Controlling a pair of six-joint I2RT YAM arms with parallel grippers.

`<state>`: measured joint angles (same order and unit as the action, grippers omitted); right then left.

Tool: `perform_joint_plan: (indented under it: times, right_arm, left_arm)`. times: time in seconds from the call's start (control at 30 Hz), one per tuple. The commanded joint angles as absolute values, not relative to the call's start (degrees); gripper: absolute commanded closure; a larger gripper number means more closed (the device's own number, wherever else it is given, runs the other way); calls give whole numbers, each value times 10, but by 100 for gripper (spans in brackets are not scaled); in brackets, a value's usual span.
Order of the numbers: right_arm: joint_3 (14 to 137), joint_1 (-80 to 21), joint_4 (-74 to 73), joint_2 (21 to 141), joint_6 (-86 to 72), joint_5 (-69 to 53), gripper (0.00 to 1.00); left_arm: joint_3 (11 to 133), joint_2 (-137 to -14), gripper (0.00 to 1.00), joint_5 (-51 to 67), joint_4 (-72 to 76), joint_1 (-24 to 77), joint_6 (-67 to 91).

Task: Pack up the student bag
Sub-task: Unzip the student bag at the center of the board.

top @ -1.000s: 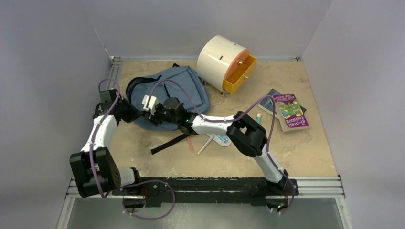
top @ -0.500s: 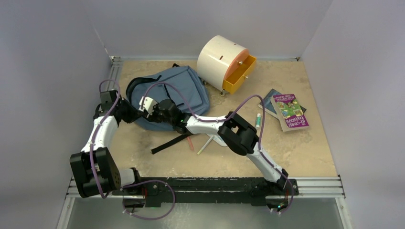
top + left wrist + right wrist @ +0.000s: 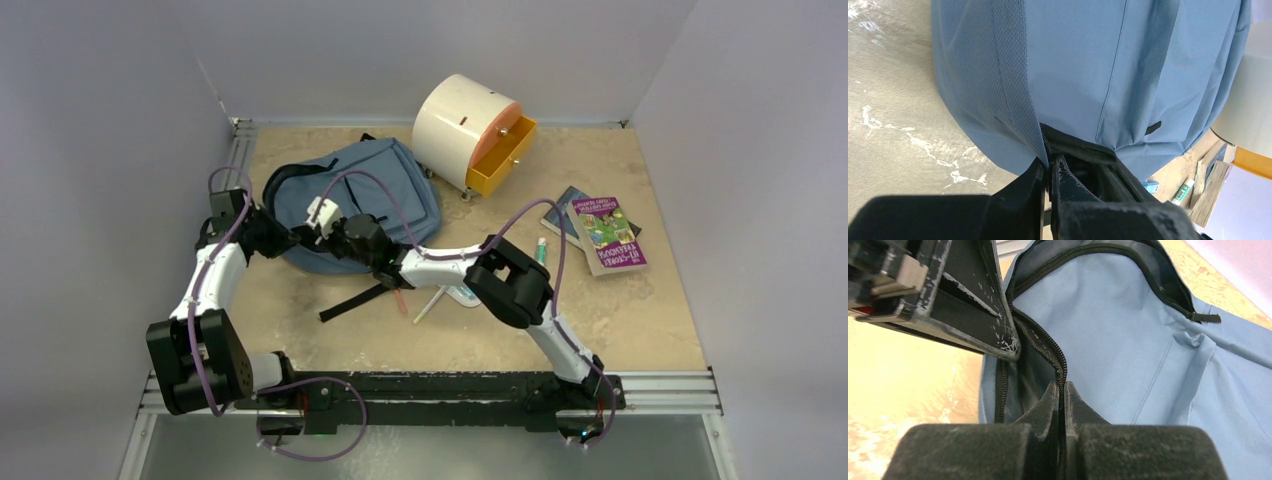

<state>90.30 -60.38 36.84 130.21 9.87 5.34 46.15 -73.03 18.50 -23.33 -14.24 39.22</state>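
Note:
The student bag (image 3: 385, 185) lies on the table's back left, slate-blue, with its mouth toward the arms. In the left wrist view, my left gripper (image 3: 1049, 165) is shut on the bag's (image 3: 1088, 65) near rim, where fabric and zipper meet. My right gripper (image 3: 1062, 387) is shut on the black zipper edge (image 3: 1048, 347) of the bag's (image 3: 1128, 330) opening, with dark lining showing beside it. From above, the left gripper (image 3: 292, 240) and the right gripper (image 3: 318, 232) stand close together at the bag's near edge. One of the left gripper's fingers (image 3: 973, 305) shows in the right wrist view.
A cream cylindrical cabinet (image 3: 465, 125) with an open orange drawer (image 3: 500, 155) stands to the right of the bag. Two books (image 3: 605, 232) lie at the right, a glue stick (image 3: 541, 250) beside them. Pens (image 3: 430, 303) and a black strap (image 3: 355, 300) lie under the right arm.
My right gripper has gone from open to shut on the bag's zipper edge, after reaching in beside the left gripper. The left gripper has kept its hold.

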Motion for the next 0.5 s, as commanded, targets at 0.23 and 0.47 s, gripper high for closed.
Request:
perform_joint_plan:
  times: [0.23, 0.47]
  right_arm:
    - [780, -575, 512, 1175, -123, 106, 100]
    - [708, -515, 525, 1142, -304, 94, 100]
  left_arm:
    - [466, -723, 100, 196, -216, -149, 385]
    - [467, -723, 100, 195, -219, -153, 384]
